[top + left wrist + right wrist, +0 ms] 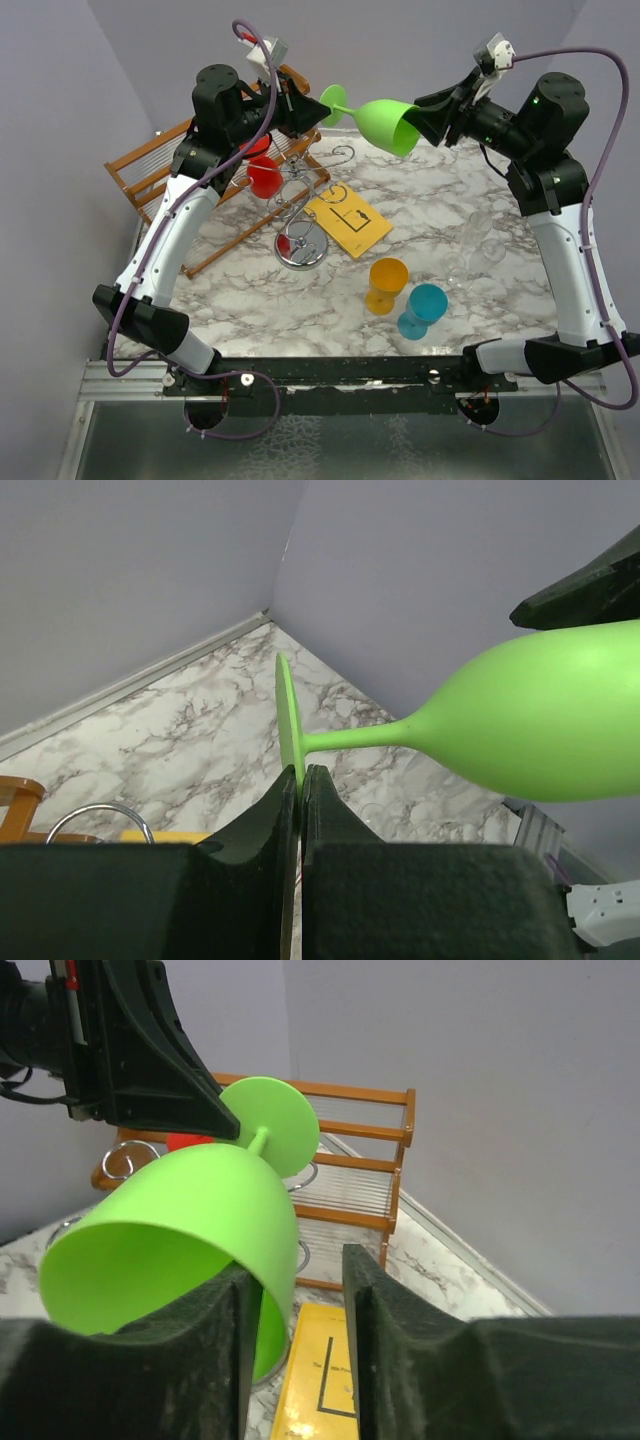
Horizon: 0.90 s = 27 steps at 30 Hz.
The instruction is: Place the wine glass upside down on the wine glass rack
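A green wine glass (pixel 388 122) hangs sideways in the air above the back of the table, foot to the left and bowl mouth to the right. My left gripper (pixel 318 108) is shut on the thin edge of its foot (pixel 288 720). My right gripper (pixel 422 120) is open at the bowl's rim (pixel 190 1222). Its left finger is inside the mouth. Its right finger (pixel 385 1305) stands apart from the wall with a gap showing. The wine glass rack (pixel 300 250), a silver wire tree on a shiny round base, stands on the marble below the left gripper.
A brown wooden slatted rack (pixel 150 170) leans at the back left. Red glasses (pixel 265 178) sit by the silver rack's arms. A yellow card (pixel 350 222) lies on the table. Nearer stand an orange glass (pixel 387 283) and a teal glass (pixel 422 308), with clear glasses (pixel 480 240) to the right.
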Each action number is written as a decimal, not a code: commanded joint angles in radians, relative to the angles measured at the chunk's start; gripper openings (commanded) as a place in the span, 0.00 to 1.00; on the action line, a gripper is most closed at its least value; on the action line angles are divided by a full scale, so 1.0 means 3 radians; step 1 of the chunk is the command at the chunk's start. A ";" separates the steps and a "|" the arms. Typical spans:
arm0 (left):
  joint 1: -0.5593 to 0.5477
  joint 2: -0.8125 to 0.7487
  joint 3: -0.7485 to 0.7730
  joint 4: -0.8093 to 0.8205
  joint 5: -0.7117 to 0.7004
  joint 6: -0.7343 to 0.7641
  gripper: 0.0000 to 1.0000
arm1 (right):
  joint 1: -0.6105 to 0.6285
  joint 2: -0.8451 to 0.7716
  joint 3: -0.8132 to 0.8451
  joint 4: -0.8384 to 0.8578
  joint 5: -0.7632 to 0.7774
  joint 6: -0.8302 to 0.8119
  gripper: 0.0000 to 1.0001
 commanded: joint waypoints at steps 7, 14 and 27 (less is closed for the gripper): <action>0.0090 -0.0080 0.0306 -0.0154 -0.0372 0.0439 0.00 | 0.0009 -0.0235 -0.0147 0.0017 0.0278 -0.0230 0.79; 0.0241 -0.0217 0.0392 -0.0290 -0.0785 0.0752 0.00 | 0.0010 -0.0361 -0.0238 -0.0162 0.0608 -0.0479 1.00; 0.0289 -0.0286 0.0491 -0.0289 -0.2054 0.2059 0.00 | 0.0010 -0.0590 -0.0927 -0.0283 0.0826 -0.1122 1.00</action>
